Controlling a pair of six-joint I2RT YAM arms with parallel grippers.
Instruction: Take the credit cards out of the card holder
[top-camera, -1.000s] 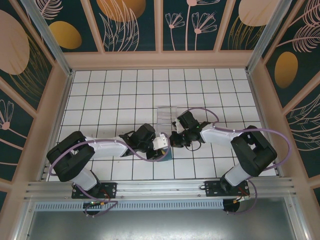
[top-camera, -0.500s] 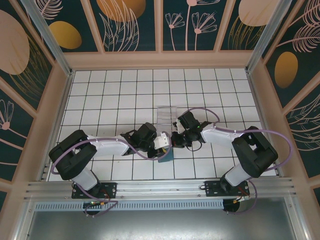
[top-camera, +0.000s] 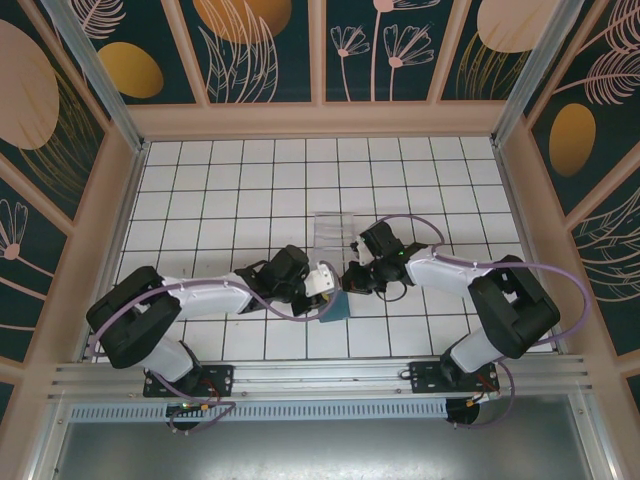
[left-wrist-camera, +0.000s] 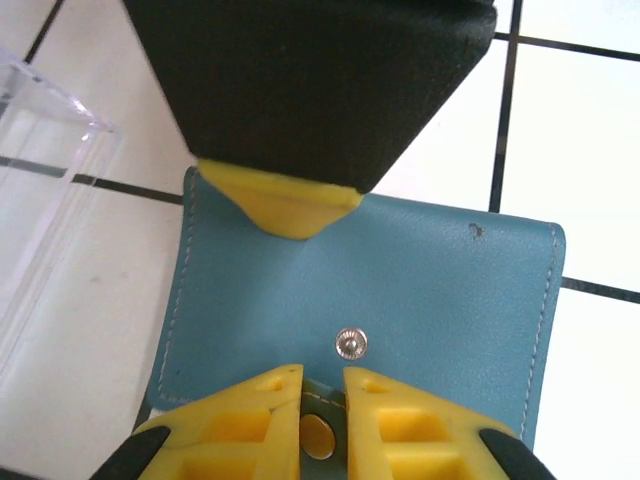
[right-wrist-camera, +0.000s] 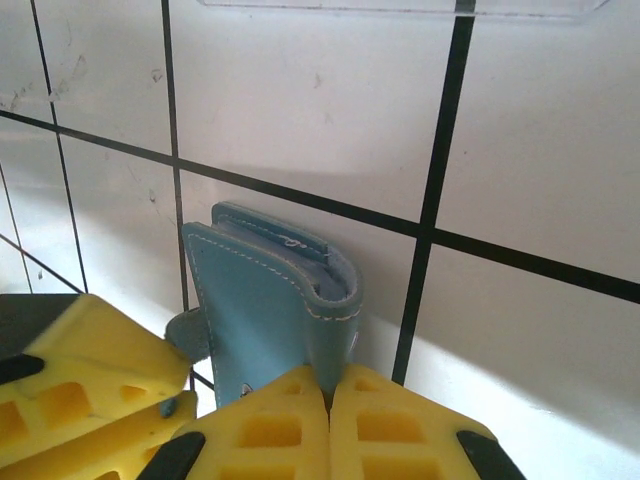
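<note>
The card holder (top-camera: 335, 306), a teal-blue wallet, is held on edge just above the tiles between both grippers. My left gripper (left-wrist-camera: 323, 375) is shut on its snap tab (left-wrist-camera: 318, 437), just below the silver snap stud (left-wrist-camera: 350, 343) on the teal face (left-wrist-camera: 420, 290). My right gripper (right-wrist-camera: 330, 385) is shut on the edge of the card holder (right-wrist-camera: 260, 310), whose paler lining shows at the fold. In the top view the left gripper (top-camera: 327, 283) and right gripper (top-camera: 345, 280) meet tip to tip. The credit cards are hidden.
A clear plastic tray (top-camera: 332, 232) stands just beyond the grippers, and its near corner (left-wrist-camera: 40, 200) lies left of the wallet. The white tiled floor (top-camera: 240, 190) spreads out behind, enclosed by wooden walls (top-camera: 320, 120).
My left gripper's jaws have closed from part open onto the snap tab. Both arms have stayed almost where they were, with the wallet still between them.
</note>
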